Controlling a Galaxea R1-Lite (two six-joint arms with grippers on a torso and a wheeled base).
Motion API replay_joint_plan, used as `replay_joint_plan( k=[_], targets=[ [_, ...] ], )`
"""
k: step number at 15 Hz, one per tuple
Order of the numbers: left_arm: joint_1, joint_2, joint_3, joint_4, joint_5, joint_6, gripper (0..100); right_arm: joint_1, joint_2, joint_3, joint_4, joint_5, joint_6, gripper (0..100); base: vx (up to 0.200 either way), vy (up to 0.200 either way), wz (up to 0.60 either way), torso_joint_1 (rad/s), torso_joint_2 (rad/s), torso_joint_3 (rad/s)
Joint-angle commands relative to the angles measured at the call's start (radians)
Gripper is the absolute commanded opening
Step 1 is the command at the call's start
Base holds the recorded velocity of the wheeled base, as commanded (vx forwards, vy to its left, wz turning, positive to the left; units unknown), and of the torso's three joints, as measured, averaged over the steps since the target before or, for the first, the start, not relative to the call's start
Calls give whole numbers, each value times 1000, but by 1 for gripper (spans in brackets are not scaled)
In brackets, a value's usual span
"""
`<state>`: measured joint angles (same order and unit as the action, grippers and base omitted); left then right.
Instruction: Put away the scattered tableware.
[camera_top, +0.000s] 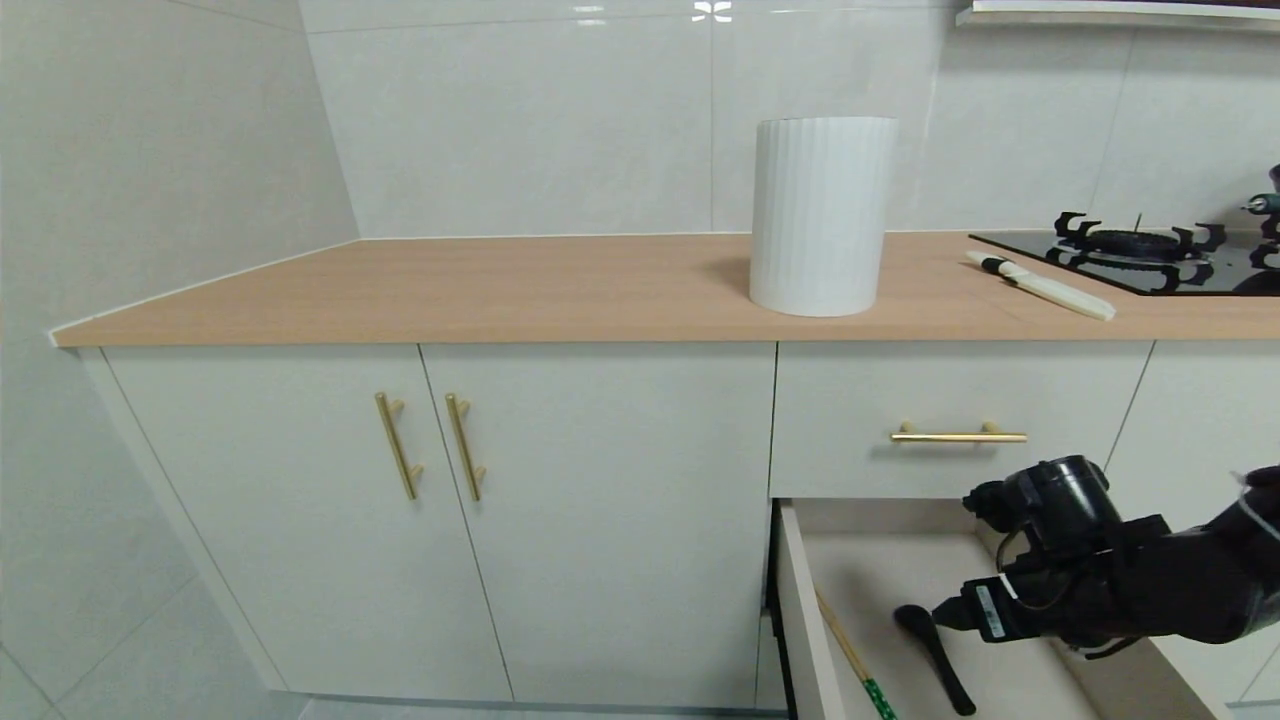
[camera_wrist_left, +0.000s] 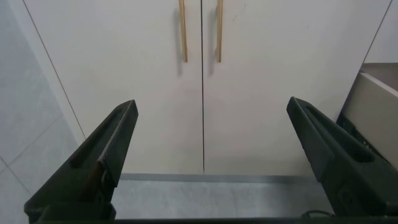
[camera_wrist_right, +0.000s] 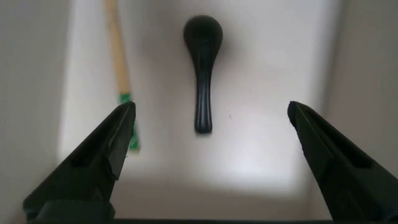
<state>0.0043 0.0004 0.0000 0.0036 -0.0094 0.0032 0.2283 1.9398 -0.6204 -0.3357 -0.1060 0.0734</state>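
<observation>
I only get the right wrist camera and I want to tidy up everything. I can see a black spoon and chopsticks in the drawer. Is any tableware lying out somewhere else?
Observer: Yes. A white knife lies on the wooden countertop, just beside the stove.
Operator: Is anything else up there?
Observer: A tall white ribbed container stands upright on the countertop, to the left of the white knife and apart from it.
Operator: What about my other arm?
Observer: The left end effector is open and empty, facing the closed cabinet doors.
</observation>
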Motion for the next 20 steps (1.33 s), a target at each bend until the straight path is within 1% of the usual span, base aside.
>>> replay_joint_plan(
  k=[1,4,7,8,9,12,13,17,20],
  targets=[
    [0,0,0,-1,0,0,100,36,-196,-1,90,2,-1,100,-200,0,0,-2,7,2],
    [0,0,0,-1,0,0,100,63,-252,-5,159,2,-6,100,-200,0,0,4,2,6],
    [0,0,0,-1,0,0,100,69,-278,-7,213,2,-11,100,-200,0,0,1,4,4],
    [0,0,0,-1,0,0,100,86,-297,-9,251,2,-12,100,-200,0,0,-2,-2,2],
    [0,0,0,-1,0,0,100,103,-308,-9,288,0,-14,100,0,0,0,0,0,0],
    [0,0,0,-1,0,0,100,141,-309,-2,388,2,-86,100,0,0,0,0,0,0],
    [0,0,0,-1,0,0,100,163,-301,-2,411,3,-89,100,0,0,0,0,0,0],
    [0,0,0,-1,0,0,100,230,-213,5,428,19,-84,100,0,0,0,0,0,0],
    [0,0,0,-1,0,0,100,236,-148,-2,420,15,-80,100,0,0,0,0,0,0]
  ],
)
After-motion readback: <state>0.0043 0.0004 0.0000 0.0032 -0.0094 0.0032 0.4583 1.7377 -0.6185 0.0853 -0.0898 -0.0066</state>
